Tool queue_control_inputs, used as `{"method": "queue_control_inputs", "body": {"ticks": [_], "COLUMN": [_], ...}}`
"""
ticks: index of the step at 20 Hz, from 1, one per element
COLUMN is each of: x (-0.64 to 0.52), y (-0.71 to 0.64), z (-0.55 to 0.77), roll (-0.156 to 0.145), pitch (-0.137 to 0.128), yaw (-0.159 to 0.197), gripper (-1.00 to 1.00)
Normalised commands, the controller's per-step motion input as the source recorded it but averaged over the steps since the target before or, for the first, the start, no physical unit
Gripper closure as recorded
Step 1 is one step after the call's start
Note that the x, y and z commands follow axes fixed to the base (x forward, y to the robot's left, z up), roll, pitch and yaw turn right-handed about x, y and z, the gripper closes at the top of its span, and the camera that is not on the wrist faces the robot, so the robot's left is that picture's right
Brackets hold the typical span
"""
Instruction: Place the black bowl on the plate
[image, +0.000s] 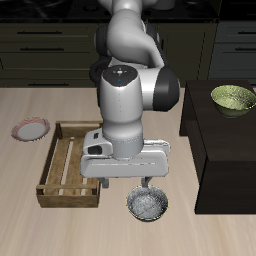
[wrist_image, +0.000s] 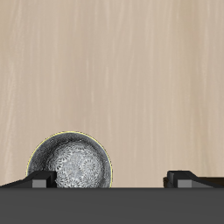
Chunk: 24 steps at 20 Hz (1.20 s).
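Pale wood-grain counter (image: 30, 215) fills the scene before a row of dark cabinets, and your black bowl (image: 148, 205) sits upright on it close to the front edge, its speckled grey-white inside facing up. In the wrist view the black bowl (wrist_image: 72, 162) shows a thin bright rim against bare wood, with one dark fingertip (wrist_image: 41, 181) overlapping its edge and the other fingertip (wrist_image: 194, 179) well apart from it over open wood. Your end effector (image: 146, 183) hangs behind the bowl and off to one side, its fingers spread wide and holding nothing; from the exterior view you cannot tell whether a finger touches the rim. The white body of the arm (image: 132, 100) rises behind it and blocks much of the middle of the counter.

Just beside the bowl, a little farther back, lies a shallow wooden tray (image: 62, 168) with slatted floor and raised walls, nothing visible inside. Beyond the tray, near the counter's side edge, rests the plate (image: 30, 129), flat, with its pinkish-red rim and pale centre, well apart from the bowl with the tray lying between them. On the opposite side a dark block-like stand (image: 222, 150) occupies the counter, and a yellow-green bowl (image: 234, 98) sits upright on top of it, far from your end effector. The stand's near face lies close to the black bowl but is clearly not touching it.
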Motion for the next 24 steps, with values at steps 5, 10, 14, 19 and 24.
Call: {"method": "queue_control_inputs", "body": {"ticks": [5, 10, 14, 19, 24], "x": [0.01, 0.05, 0.09, 0.07, 0.02], "y": [0.06, 0.06, 0.01, -0.04, 0.02], "z": [-0.22, -0.27, -0.25, -0.2, -0.34], "roll": [0.013, 0.009, 0.01, 0.006, 0.006], "pitch": [0.027, 0.026, 0.029, 0.043, 0.044], "yaw": [0.017, 0.042, 0.025, 0.013, 0.039], "gripper": [-1.0, -1.0, -1.0, -1.0, -1.0]}}
